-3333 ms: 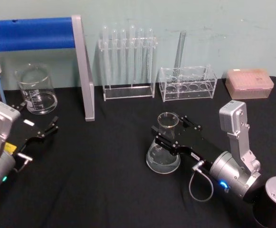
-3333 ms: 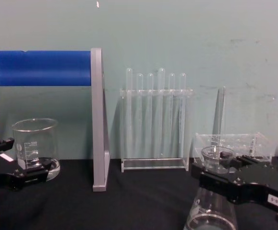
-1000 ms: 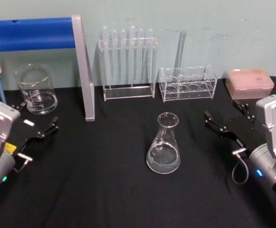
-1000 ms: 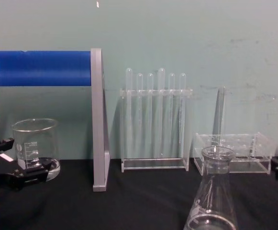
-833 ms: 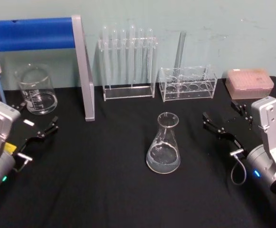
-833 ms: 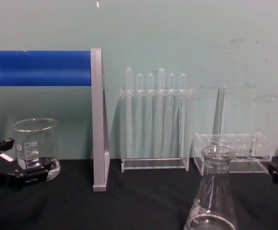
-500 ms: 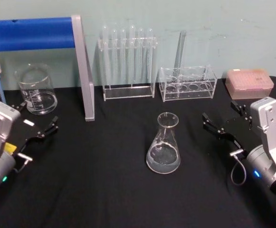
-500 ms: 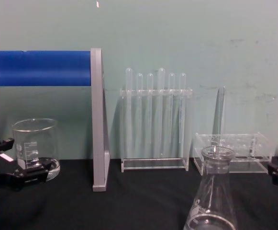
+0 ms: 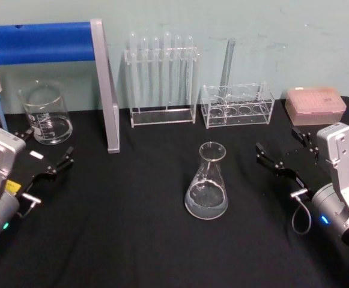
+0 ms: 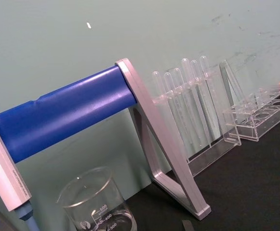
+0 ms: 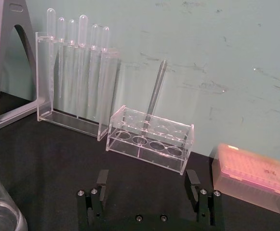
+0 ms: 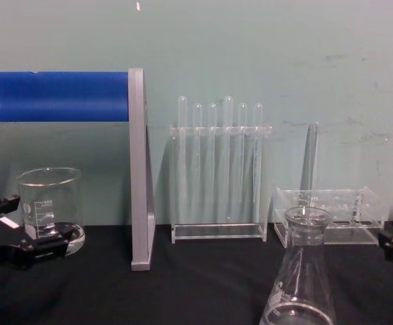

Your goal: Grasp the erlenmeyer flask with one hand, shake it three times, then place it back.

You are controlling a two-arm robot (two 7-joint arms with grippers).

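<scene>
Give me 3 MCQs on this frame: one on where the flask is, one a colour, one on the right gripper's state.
1. Where does the erlenmeyer flask stand?
A. Inside the low clear rack
B. On the black table, left of the right gripper
C. Under the blue bar

2. What colour is the lidded box at the table's far right?
A. Pink
B. Green
C. Black

3. How is the right gripper?
A. Shut on the flask's neck
B. Shut on a test tube
C. Open, holding nothing

Answers:
1 B: the head view shows the flask upright on the table, apart from the gripper.
2 A: the box is pale pink in the head view.
3 C: its fingers are spread with bare table between them in the right wrist view.
</scene>
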